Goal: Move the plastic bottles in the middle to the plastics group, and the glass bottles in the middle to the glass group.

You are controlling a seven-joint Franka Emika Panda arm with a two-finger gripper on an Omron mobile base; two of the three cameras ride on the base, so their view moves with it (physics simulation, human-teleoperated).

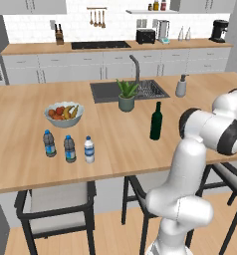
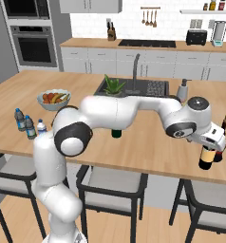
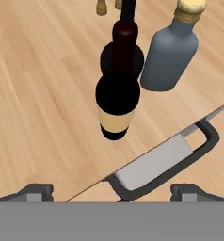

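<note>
The shorter brown bottle (image 3: 116,117), with a yellow label, stands upright near the counter's front edge, also seen at the far right as the brown bottle (image 2: 207,158). My gripper (image 3: 113,192) hangs open just above it, fingers apart and off the glass; from the right base it is the gripper (image 2: 216,145). Directly behind stands the dark reddish-brown bottle (image 3: 135,60) of the glass group. The tall green wine bottle (image 1: 156,121) stands mid-counter. At the left, the blue-capped white water bottle (image 1: 89,149) stands beside two blue-capped dark water bottles (image 1: 69,148) (image 1: 49,143).
A grey bottle (image 3: 172,47) with a cork top stands right of the glass group, small wooden shakers (image 3: 101,6) beyond. A fruit bowl (image 1: 63,113), a potted plant (image 1: 126,95), the sink (image 1: 103,92) and a soap dispenser (image 1: 181,86) sit on the counter. Stools (image 3: 156,162) stand below its front edge.
</note>
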